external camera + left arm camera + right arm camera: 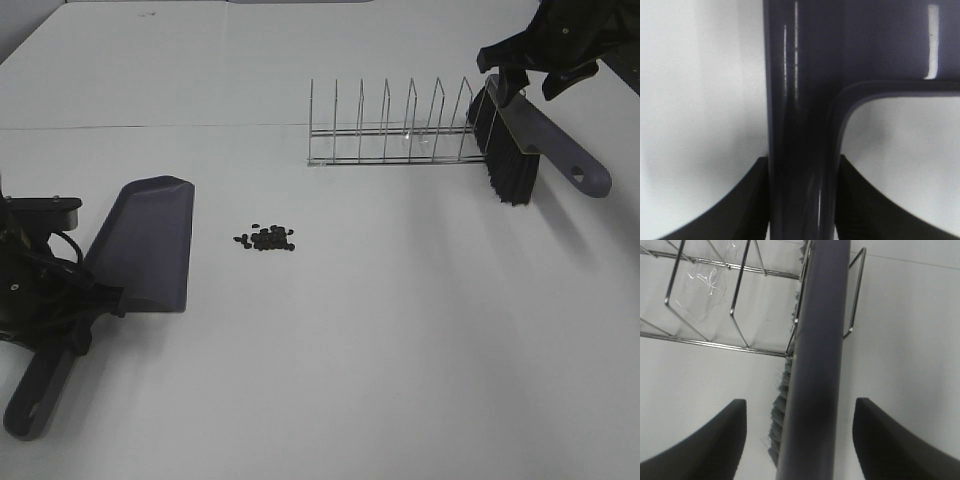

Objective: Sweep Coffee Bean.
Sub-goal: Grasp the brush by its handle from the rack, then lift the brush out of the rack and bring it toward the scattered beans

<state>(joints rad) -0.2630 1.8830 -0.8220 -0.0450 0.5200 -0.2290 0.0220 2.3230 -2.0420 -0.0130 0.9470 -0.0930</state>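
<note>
The coffee beans (267,238) lie in a small dark cluster on the white table, just right of the dustpan. The grey-purple dustpan (148,242) lies at the left with its mouth toward the right. My left gripper (88,312) is shut on the dustpan's handle (800,150), with a finger pressed on each side. The brush (515,150), with black bristles and a grey-purple handle, leans at the right end of the wire rack. My right gripper (532,75) is open above it. Its fingers (725,440) straddle the brush back (815,365) without touching it.
A wire dish rack (390,130) with several upright dividers stands at the back, right of centre. A scrap of clear plastic (705,285) lies inside it. The white table (400,340) fills the view, with a seam line across the back.
</note>
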